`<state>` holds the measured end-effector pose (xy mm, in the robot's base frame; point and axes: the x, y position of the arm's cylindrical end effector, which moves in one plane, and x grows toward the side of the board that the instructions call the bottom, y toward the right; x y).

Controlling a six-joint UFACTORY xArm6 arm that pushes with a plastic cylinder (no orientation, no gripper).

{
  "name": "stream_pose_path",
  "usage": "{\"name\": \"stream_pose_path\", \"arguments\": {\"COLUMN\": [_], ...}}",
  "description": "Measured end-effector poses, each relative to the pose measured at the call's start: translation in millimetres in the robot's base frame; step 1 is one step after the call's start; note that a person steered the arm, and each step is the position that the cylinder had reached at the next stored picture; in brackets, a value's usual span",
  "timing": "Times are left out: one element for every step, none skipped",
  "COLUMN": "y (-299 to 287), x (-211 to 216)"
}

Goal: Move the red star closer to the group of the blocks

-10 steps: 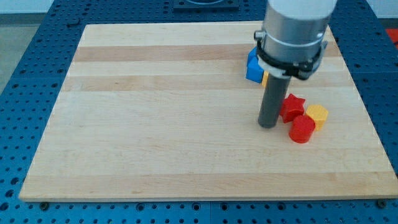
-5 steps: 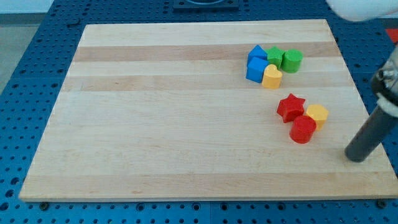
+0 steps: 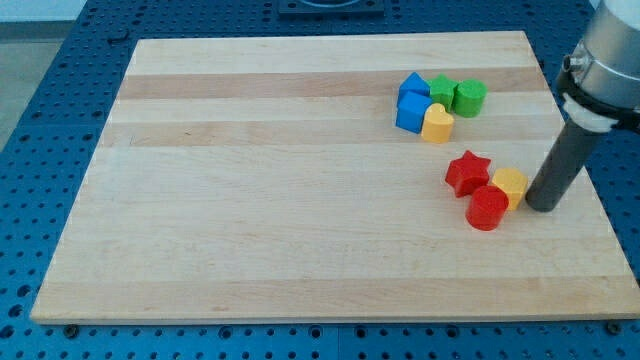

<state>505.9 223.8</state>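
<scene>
One pale wooden surface [image 3: 300,200] fills most of the view, a board of light planks lying on a blue perforated bench [image 3: 40,120] that shows around its edges. The arm [image 3: 605,60] comes in at the view's top right as a grey cylinder with a dark collar, and from it the straight dark rod [image 3: 560,165] slants down to the board; there are no fingers on this arm, so no open or closed state can be told, and the rod simply ends in the tip [image 3: 542,207]. The tip rests on the surface just to the view's right of the yellow block [image 3: 511,184], very close to it, though whether it touches cannot be made out. Taking that yellow block as the landmark, the red star [image 3: 467,172] lies just to its left and slightly toward the view's top, and the red cylinder [image 3: 487,208] sits just below and left of it, the three packed close together. Well above and left of the yellow block, clearly apart from it, stands the group: a blue block [image 3: 412,112] with a second blue block [image 3: 413,84] behind it, a yellow heart [image 3: 437,123] on the near side, a green block [image 3: 441,89] whose shape is hard to read, and a green cylinder [image 3: 469,97] on the group's right end.
</scene>
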Motion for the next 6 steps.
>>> {"name": "stream_pose_path", "arguments": {"y": [-14, -15, -30, -57, -65, -65], "x": [3, -12, -13, -13, -13, -13]}}
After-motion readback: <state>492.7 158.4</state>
